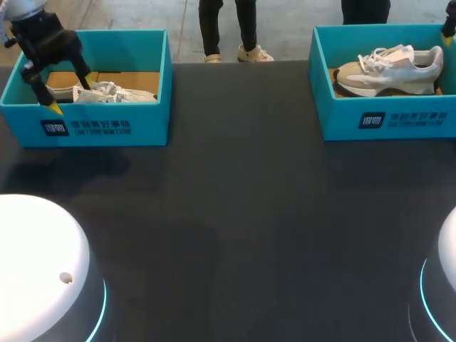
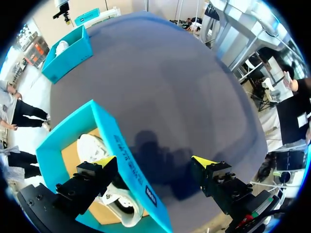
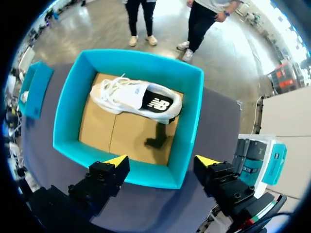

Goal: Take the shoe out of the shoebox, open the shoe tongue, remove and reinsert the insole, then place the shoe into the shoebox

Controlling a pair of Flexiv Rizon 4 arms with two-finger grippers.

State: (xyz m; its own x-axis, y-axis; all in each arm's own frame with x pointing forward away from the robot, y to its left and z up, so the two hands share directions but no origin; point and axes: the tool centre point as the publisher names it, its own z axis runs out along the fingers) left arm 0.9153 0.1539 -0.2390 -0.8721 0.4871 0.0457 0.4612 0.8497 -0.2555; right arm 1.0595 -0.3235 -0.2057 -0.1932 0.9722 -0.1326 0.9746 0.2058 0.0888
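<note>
The left end effector (image 2: 154, 160), spread wide and empty, straddles the near wall of the left shoebox (image 2: 121, 141), one finger just over the shoe (image 2: 91, 147) lying lengthwise along that wall inside, so this arm seems best placed to lift it.
</note>
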